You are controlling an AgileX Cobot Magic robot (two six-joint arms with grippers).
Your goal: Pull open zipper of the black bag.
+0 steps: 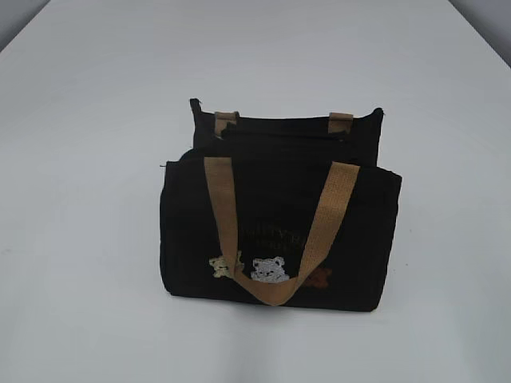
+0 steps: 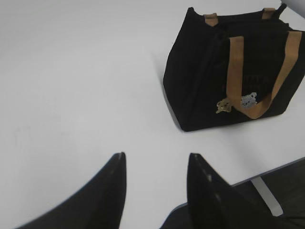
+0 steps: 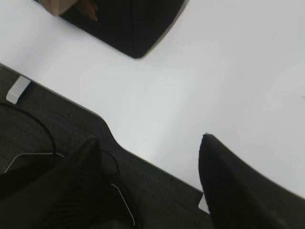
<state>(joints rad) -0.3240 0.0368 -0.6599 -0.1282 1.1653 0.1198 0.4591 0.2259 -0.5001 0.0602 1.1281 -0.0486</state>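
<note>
on the white table (image 1: 88, 159) stands the black bag (image 1: 351, 239), both claws apart.

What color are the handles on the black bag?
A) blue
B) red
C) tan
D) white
C: the black bag has tan webbing handles, one looping down its front past the little bears; the left wrist view shows the same tan straps.
</note>
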